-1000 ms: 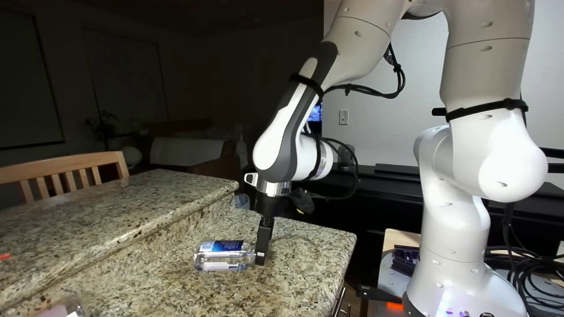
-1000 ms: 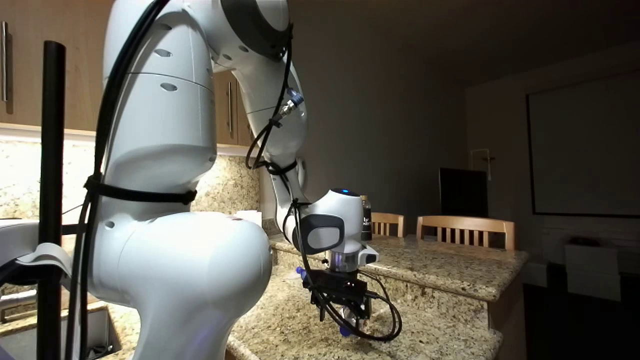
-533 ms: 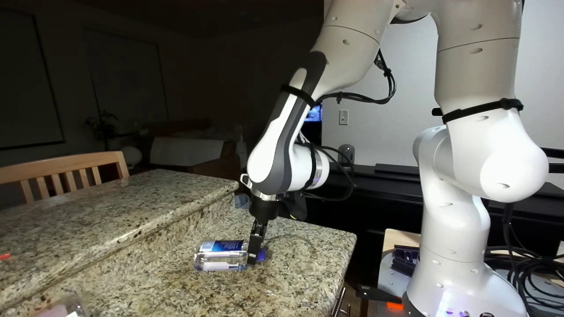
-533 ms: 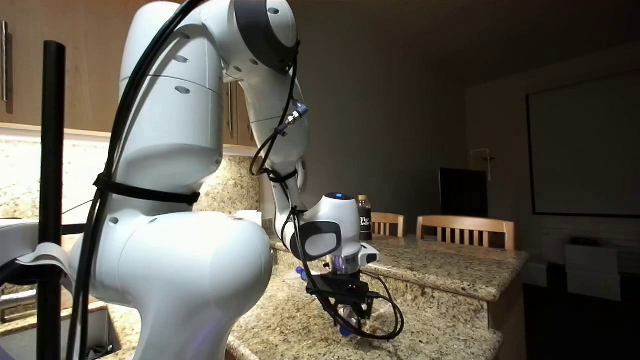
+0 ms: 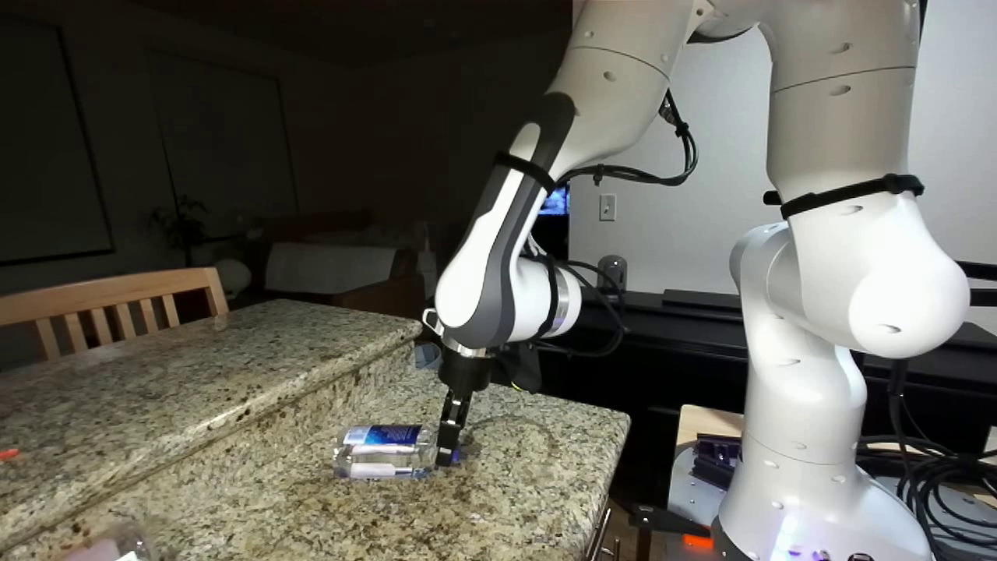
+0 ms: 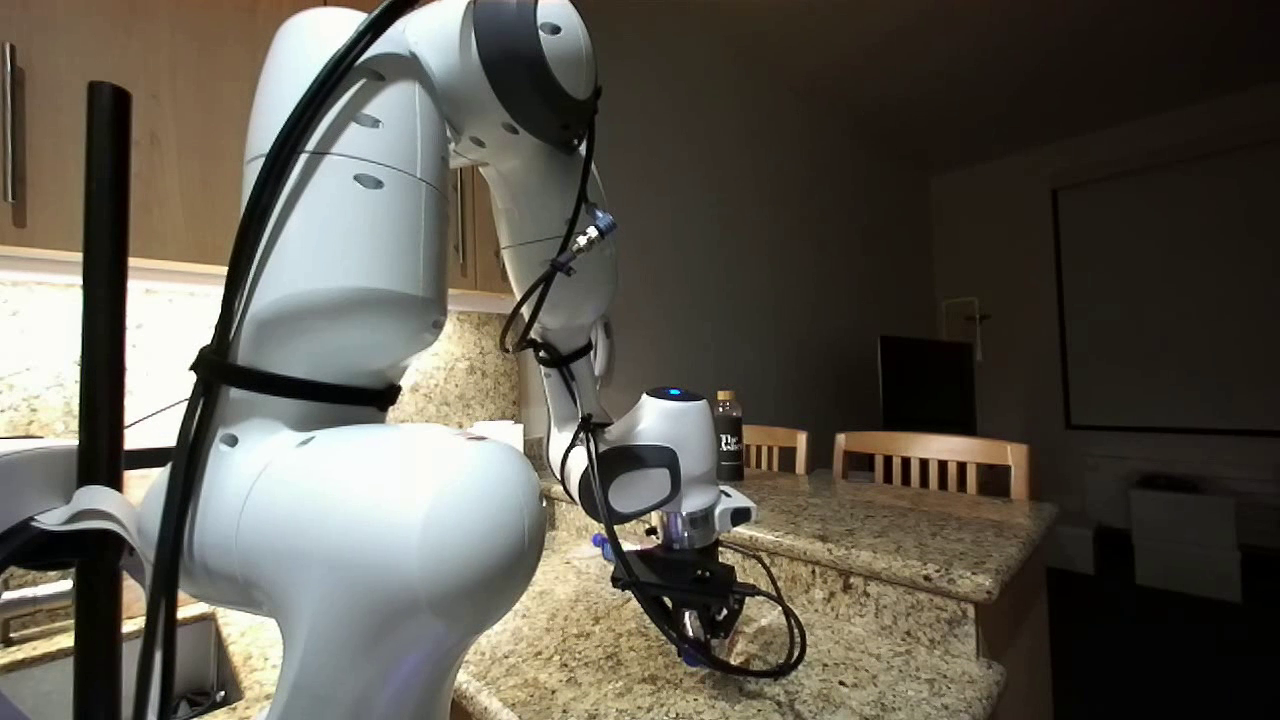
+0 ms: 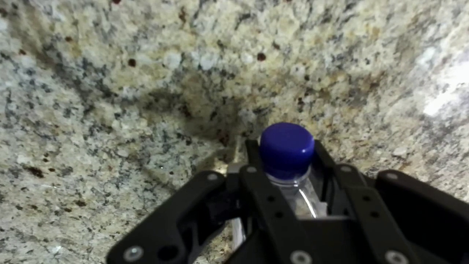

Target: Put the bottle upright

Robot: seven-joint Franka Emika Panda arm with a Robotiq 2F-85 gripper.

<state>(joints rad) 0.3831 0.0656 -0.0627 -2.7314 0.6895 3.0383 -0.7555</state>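
Note:
The bottle [image 5: 380,450] lies on its side on the lower granite counter, its blue label facing up in an exterior view. My gripper [image 5: 448,455] comes down from above at the cap end, its fingers closed around the neck and cap. In the wrist view the blue cap [image 7: 287,148] sits between the fingers [image 7: 253,154], which press on it from both sides. The clear shoulder shows just below the cap; most of the body is hidden under the gripper there. The arm and cables largely cover the bottle in an exterior view, where its blue cap [image 6: 692,655] peeks out.
A raised granite ledge [image 5: 195,366] runs along the lower counter [image 5: 498,506]. On the ledge stands a dark bottle with a gold cap [image 6: 729,440]. Another blue-capped item [image 6: 602,545] lies farther back on the counter. A clear object [image 5: 117,543] shows at a frame corner.
My gripper has moved down and toward the bottle's body, and its jaws have closed on the neck and cap. The bottle has shifted slightly away from the counter's open edge.

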